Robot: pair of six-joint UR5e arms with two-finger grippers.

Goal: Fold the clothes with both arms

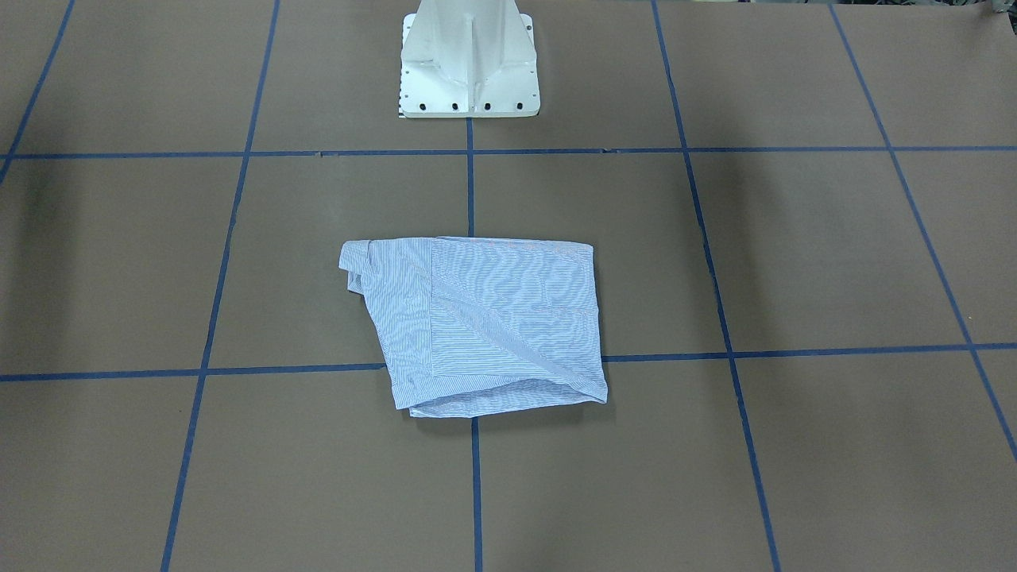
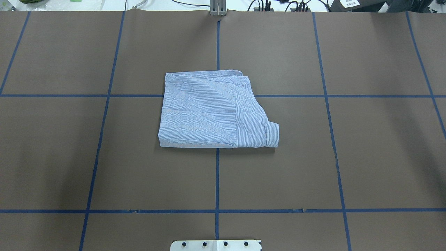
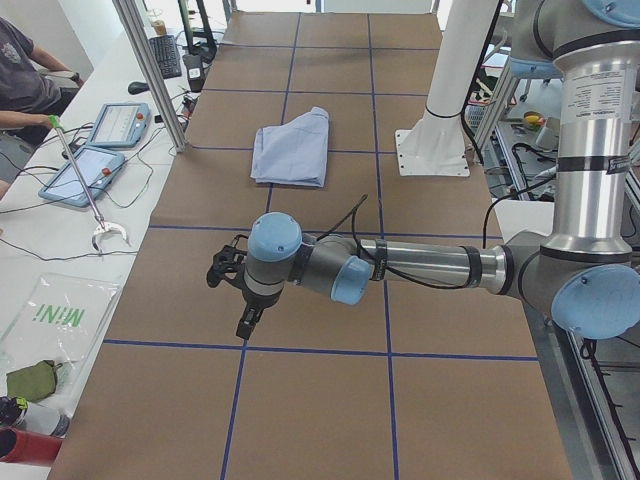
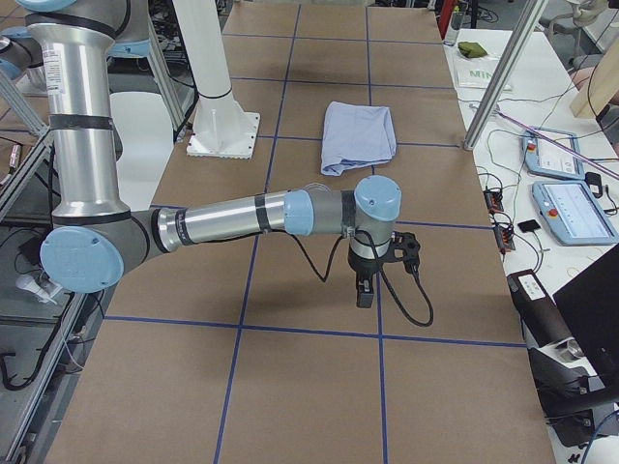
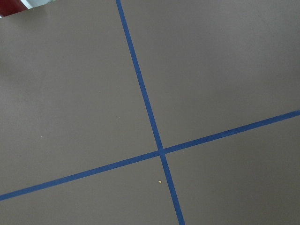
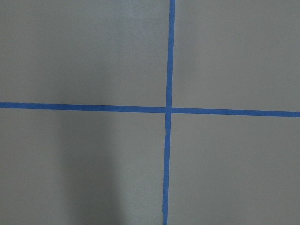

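Cloth first: we see the folded light-blue, finely striped shirt (image 2: 212, 111) flat at the middle of the brown, blue-taped table (image 2: 376, 157). The black left gripper (image 3: 246, 322) and black right gripper (image 4: 365, 290) hang well apart from it; whether either is parted we cannot tell.

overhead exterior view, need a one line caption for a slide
Folded light-blue striped shirt on the brown table gridded with blue tape, one cuff poking out at its right corner.

A robotics lab: tape-gridded table (image 2: 383, 157), teach pendants (image 4: 575, 213) alongside.
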